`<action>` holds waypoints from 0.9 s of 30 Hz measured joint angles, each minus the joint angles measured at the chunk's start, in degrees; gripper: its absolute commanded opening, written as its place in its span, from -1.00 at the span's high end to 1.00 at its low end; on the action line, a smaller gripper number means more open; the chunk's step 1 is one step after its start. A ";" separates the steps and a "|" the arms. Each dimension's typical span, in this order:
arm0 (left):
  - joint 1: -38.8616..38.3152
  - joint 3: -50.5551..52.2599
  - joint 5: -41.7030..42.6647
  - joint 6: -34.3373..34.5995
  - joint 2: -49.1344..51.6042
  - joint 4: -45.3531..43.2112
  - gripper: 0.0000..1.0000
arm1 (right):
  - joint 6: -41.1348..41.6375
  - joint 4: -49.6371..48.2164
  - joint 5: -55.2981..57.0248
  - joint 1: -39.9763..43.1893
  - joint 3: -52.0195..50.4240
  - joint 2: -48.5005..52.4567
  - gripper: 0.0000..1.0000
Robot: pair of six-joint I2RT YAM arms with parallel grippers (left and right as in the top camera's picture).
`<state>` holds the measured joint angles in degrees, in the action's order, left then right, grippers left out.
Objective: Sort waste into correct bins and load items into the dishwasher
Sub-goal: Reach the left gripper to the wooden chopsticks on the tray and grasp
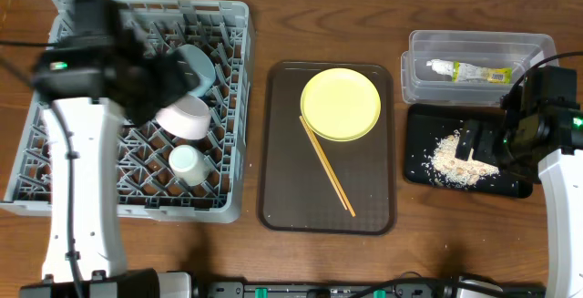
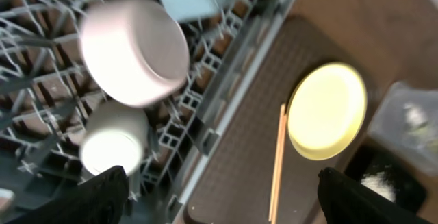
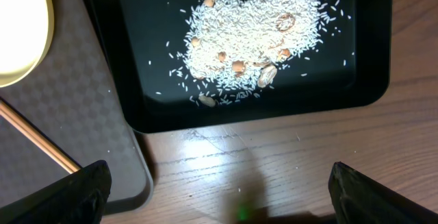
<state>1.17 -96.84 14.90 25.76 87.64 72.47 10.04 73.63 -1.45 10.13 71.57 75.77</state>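
Note:
A grey dish rack [image 1: 228, 25] at the left holds a pink bowl [image 1: 185, 116], a pale blue bowl [image 1: 199, 66] and a white cup [image 1: 186, 161]. My left gripper [image 1: 159, 79] hangs open and empty above the rack; its wrist view shows the pink bowl [image 2: 133, 49] and white cup [image 2: 113, 142] below the gripper [image 2: 222, 196]. A yellow plate [image 1: 341, 104] and chopsticks [image 1: 326, 164] lie on the brown tray [image 1: 282, 198]. My right gripper [image 1: 474, 143] is open and empty over the front edge of a black tray [image 3: 137, 59] of rice scraps [image 3: 253, 35].
A clear bin [image 1: 474, 43] at the back right holds a white and yellow wrapper [image 1: 469, 72]. The black tray [image 1: 419, 166] sits just in front of it. Bare wooden table lies between the brown tray and the black tray.

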 measured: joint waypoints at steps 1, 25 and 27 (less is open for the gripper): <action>-2.75 0.46 -1.51 1.55 0.02 -0.17 -0.81 | 0.00 0.02 0.00 0.00 0.00 0.00 -0.98; -39.54 10.99 -13.86 23.61 24.28 -10.27 -0.80 | 0.00 0.07 0.00 0.00 0.00 0.00 -0.99; -40.09 10.99 -13.88 24.04 26.56 -10.80 -0.80 | -0.02 0.09 0.00 0.00 0.00 0.00 -0.99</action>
<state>-38.92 -85.84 1.02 49.80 114.19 61.67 10.02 73.71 -1.45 10.13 71.57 75.77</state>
